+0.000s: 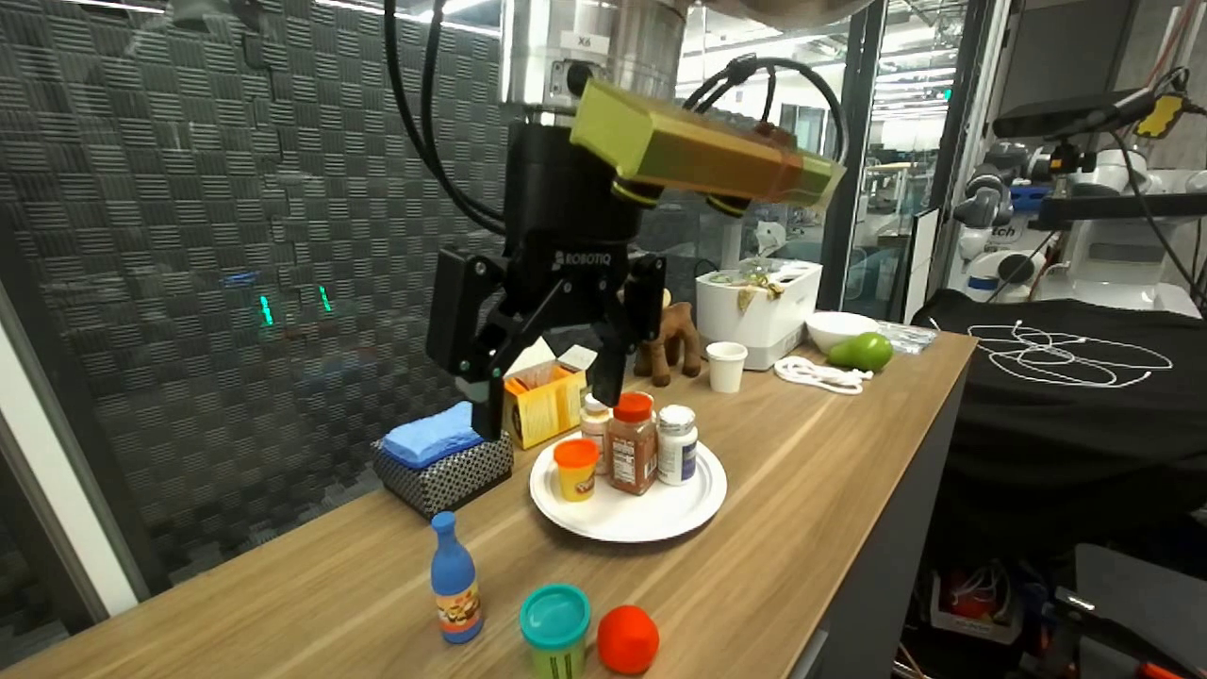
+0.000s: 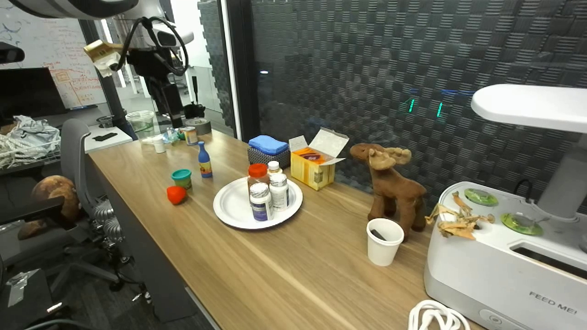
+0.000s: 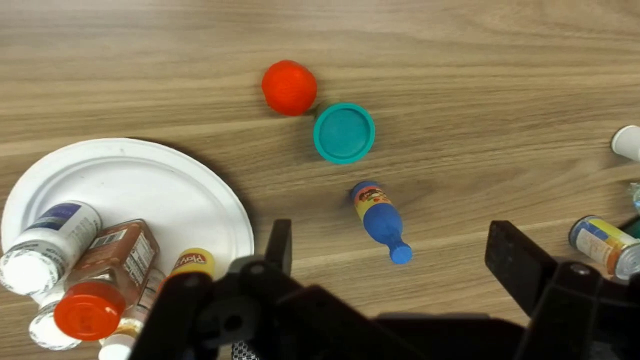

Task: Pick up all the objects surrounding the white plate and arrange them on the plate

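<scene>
The job looks more than half done: five containers (image 1: pixel 633 455) stand together on the white plate (image 3: pixel 165 180), while in the wrist view the blue bottle (image 3: pixel 380 218), teal-lidded tub (image 3: pixel 344 133) and round red object (image 3: pixel 289 88) are left on the tabletop (image 1: pixel 764 490) to its right. The claw (image 1: pixel 546 404) hangs wide and empty above; whether the can (image 3: pixel 604 246) farther right counts is unclear.

The wood-grain table (image 3: pixel 285 187) carries plate (image 3: pixel 160 192), teal-lidded tub (image 3: pixel 344 133), blue bottle (image 3: pixel 382 220).
</scene>
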`<state>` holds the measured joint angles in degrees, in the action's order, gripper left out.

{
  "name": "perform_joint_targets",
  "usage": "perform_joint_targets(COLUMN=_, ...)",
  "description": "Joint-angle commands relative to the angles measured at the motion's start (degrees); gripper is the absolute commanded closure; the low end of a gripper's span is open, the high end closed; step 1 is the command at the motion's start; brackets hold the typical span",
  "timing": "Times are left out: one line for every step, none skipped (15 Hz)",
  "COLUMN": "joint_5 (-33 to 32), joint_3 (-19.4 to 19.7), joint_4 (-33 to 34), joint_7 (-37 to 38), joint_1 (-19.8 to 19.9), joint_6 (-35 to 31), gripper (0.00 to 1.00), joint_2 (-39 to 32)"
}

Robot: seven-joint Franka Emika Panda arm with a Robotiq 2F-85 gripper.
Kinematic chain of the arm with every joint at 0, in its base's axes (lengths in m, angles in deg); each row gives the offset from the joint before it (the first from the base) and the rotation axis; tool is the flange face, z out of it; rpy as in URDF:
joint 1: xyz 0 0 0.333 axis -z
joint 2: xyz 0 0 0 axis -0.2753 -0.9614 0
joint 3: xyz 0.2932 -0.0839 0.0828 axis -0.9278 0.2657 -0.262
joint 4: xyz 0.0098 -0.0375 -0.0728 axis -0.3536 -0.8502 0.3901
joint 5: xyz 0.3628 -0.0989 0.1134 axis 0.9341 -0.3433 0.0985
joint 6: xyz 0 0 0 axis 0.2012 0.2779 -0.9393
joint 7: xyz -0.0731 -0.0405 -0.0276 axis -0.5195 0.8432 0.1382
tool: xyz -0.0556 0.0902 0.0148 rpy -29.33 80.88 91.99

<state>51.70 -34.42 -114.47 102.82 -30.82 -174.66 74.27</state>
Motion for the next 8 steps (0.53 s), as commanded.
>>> perform_joint_targets(joint_5=-4.72, joint_3=-1.12, joint_4=-0.39, joint_7=1.46, joint_1=0.10, joint_6=-4.13, gripper=0.00, joint_2=-2.89)
perform_joint_targets(joint_5=-6.43, joint_3=-1.25, joint_4=-1.00, joint_7=2.15, joint_1=-0.30, joint_6=-6.00, gripper=0.00, joint_2=-3.81)
perform_joint_targets(joint_5=-7.61, joint_3=-1.46, joint_4=-1.60, joint_7=1.61, joint_1=-0.68, joint_6=-7.46, gripper=0.00, joint_2=-4.85)
perform_joint_targets(joint_5=-8.21, joint_3=-1.62, joint_4=-2.05, joint_7=1.43, joint_1=-1.00, joint_6=-8.92, gripper=0.00, joint_2=-5.93)
perform_joint_targets(joint_5=-8.39, joint_3=-1.87, joint_4=-2.57, joint_7=1.06, joint_1=-1.39, joint_6=-10.09, gripper=0.00, joint_2=-7.01)
perform_joint_targets(joint_5=-8.26, joint_3=-2.06, joint_4=-2.96, joint_7=0.56, joint_1=-1.77, joint_6=-11.04, gripper=0.00, joint_2=-8.02)
perform_joint_targets(joint_5=-8.48, joint_3=-2.12, joint_4=-3.33, joint_7=0.63, joint_1=-2.32, joint_6=-11.93, gripper=0.00, joint_2=-8.92)
perform_joint_targets(joint_5=-8.64, joint_3=-2.10, joint_4=-3.55, joint_7=0.43, joint_1=-2.86, joint_6=-12.24, gripper=0.00, joint_2=-9.83)
